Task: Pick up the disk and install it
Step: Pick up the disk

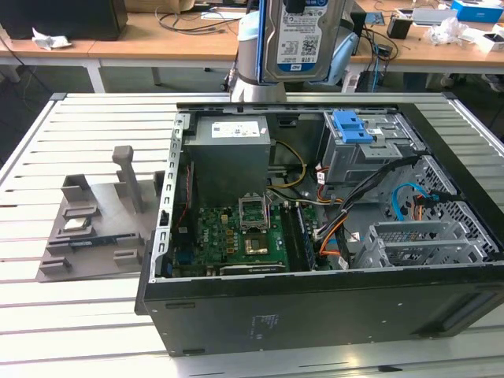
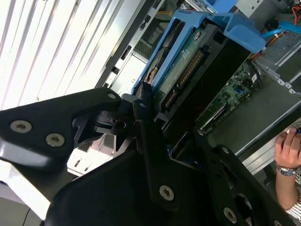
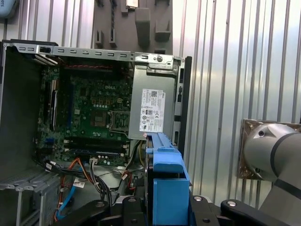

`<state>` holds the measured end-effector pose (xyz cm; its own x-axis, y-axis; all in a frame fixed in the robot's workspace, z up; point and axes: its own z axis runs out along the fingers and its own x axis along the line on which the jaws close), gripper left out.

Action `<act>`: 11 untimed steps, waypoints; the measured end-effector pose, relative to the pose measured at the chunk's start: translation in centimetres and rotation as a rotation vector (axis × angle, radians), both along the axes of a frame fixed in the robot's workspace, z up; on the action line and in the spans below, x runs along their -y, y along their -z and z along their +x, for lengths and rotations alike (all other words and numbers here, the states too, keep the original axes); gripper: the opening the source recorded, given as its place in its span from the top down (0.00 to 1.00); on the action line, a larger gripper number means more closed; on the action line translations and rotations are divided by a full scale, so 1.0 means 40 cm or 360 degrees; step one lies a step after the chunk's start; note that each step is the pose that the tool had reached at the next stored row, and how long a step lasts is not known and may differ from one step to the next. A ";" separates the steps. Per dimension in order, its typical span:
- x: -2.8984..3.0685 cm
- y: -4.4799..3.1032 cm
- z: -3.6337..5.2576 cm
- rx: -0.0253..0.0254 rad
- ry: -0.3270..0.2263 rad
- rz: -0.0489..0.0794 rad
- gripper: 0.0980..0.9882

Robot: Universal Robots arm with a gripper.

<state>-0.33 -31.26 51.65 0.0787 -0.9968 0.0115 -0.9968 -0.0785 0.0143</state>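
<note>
**Disk aloft over the open case**

Grips the disk point(image 2: 188, 61) in a pincer point(image 2: 157, 123) closed firmly on it, black fingers point(image 2: 149, 141) pressed to either side of the blue carrier frame. Takes it by one end, probably so that the far end stays free to lead into a bay.

In the exterior view, hangs it on edge at twelve o'clock, label outward. Sits high above the computer case point(image 1: 315, 307) and touches none of it, seemingly to clear the walls.

Below, inside the case:
- At one o'clock, a grey cage point(image 1: 370, 150) with a blue latch, likely the seat intended.
- At eleven, the power-supply box point(image 1: 232, 138).
- Toward seven, the motherboard point(image 1: 244, 232).

Underneath all, a slatted counter point(image 1: 79, 315), with a grey parts fixture point(image 1: 94, 228) at nine o'clock.

In the second wrist view, a person's hand point(image 2: 288, 150) near the case's edge, well apart from the disk.
</note>
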 end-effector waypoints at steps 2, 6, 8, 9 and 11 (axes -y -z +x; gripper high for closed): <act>0.000 0.002 0.003 0.00000 0.0000 0.0000 0.70; 0.000 0.006 0.009 0.00000 0.0000 0.0000 0.70; 0.000 0.009 0.013 0.00000 0.0000 -0.0001 0.70; 0.000 0.010 0.013 0.00000 0.0000 -0.0001 0.70; 0.001 0.011 0.014 -0.00003 0.0000 -0.0001 0.70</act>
<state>0.22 -31.30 51.22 0.0786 -0.9968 0.0123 -0.9968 -0.0784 0.0145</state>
